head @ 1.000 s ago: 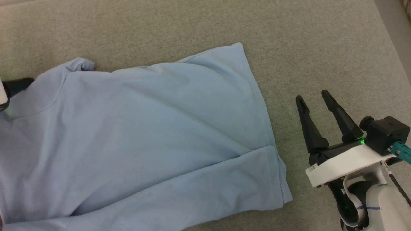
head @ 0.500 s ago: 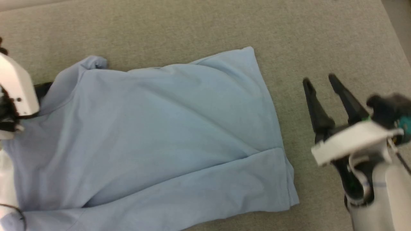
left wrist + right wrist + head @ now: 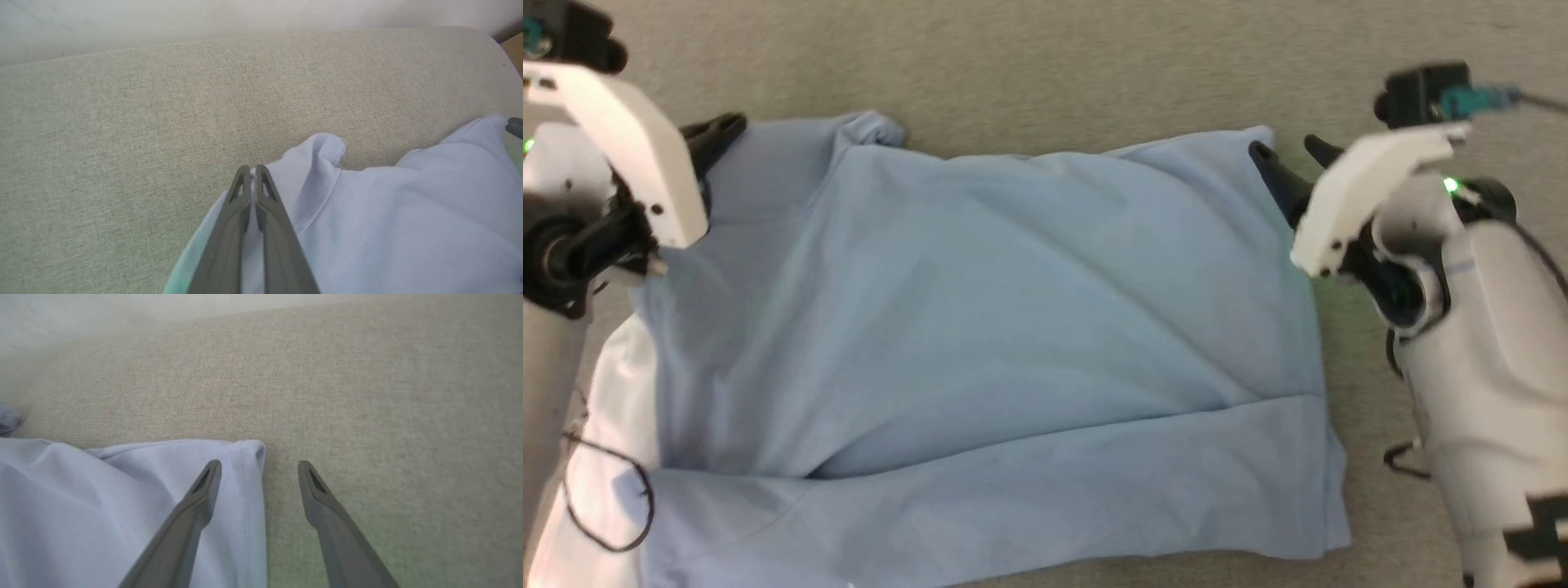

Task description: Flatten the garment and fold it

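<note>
Garment (image 3: 980, 327): lies spread on the beige cushion (image 3: 1094, 65), light blue, long axis running side to side across the head view, with a lengthwise fold along the near edge. Spans the whole gap between both arms, one far corner at each.

Left gripper (image 3: 253, 169): clamped tight on the far left corner, cloth pinched between the fingers, just beside a small bunched sleeve (image 3: 325, 150).

Right gripper (image 3: 259, 465): spread wide, holding nothing, straddling the far right corner. Inner finger (image 3: 196, 498) over the stitched hem (image 3: 249, 506), outer finger over bare cushion. Hem edge sits between the tips, nearer the inner one.

Judged next: calls only for closing the right side on that corner, then a matched pull along the long axis to take out the diagonal creases.
</note>
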You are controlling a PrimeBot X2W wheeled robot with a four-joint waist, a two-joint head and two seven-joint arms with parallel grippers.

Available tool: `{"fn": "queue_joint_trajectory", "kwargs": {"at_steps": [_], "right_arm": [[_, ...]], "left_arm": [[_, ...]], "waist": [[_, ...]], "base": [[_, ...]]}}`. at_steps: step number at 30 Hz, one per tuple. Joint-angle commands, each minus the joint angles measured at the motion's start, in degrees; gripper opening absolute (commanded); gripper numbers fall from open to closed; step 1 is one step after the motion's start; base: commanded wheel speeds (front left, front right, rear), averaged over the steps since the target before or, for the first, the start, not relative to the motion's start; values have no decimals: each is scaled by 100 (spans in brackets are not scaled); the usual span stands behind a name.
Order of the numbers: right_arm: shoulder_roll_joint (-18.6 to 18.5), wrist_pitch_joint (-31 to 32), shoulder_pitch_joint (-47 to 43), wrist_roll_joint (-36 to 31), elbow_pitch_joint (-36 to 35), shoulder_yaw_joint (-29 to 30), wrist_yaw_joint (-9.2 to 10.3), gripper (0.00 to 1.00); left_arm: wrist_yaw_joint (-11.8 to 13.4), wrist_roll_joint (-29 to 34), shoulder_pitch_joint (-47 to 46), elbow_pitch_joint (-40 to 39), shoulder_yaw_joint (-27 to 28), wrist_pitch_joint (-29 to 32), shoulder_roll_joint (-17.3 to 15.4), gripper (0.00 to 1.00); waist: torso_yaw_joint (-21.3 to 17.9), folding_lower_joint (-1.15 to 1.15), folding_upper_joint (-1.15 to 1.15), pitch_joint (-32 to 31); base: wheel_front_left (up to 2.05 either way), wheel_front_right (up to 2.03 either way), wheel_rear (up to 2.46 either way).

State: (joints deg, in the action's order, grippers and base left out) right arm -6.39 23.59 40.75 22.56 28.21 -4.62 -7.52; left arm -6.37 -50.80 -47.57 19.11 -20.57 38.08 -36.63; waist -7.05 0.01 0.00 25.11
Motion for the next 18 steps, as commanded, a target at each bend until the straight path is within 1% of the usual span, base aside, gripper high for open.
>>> {"fn": "queue_joint_trajectory", "kwargs": {"at_steps": [1, 5, 8, 9, 10, 11, 13, 15, 18], "right_arm": [[-35, 147, 255, 45, 248, -88, 3, 100], [-77, 570, 786, 164, 963, -319, 3, 100], [-76, 999, 1014, 270, 1487, -502, 3, 100], [-73, 1173, 1060, 299, 1650, -548, 3, 75], [-65, 1316, 1100, 333, 1779, -580, 3, 33], [-47, 1454, 1130, 386, 1888, -598, 3, 0], [-47, 1671, 1188, 430, 2042, -667, 3, 0], [-76, 1680, 1248, 461, 2073, -712, 3, 0], [-171, 1292, 1339, 482, 1909, -720, 3, 0]], "left_arm": [[-46, 28, -138, -33, -46, -70, 52, 0], [-79, 33, -299, -52, -161, -174, 99, 0], [-93, 35, -379, -39, -261, -227, 99, 0], [-96, 28, -394, -29, -291, -243, 100, 0], [-99, 18, -403, -20, -321, -260, 102, 0], [-101, 8, -407, -10, -351, -282, 102, 0], [-105, -15, -405, 21, -410, -325, 91, 0], [-107, -42, -406, 58, -456, -382, 81, 0], [-109, -26, -413, 122, -495, -612, 73, 0]], "waist": [[235, -1, 0, 168], [338, -1, 0, 286], [377, -1, 0, 321], [387, -1, 0, 324], [397, -1, 0, 325], [405, -1, 0, 325], [416, -1, 0, 317], [420, -1, 0, 301], [436, -1, 0, 222]], "base": [[0, 0, 0], [0, 0, 0], [0, 0, 0], [0, 0, 0], [0, 0, 0], [0, 0, 0], [0, 0, 0], [0, 0, 0], [0, 0, 0]]}}
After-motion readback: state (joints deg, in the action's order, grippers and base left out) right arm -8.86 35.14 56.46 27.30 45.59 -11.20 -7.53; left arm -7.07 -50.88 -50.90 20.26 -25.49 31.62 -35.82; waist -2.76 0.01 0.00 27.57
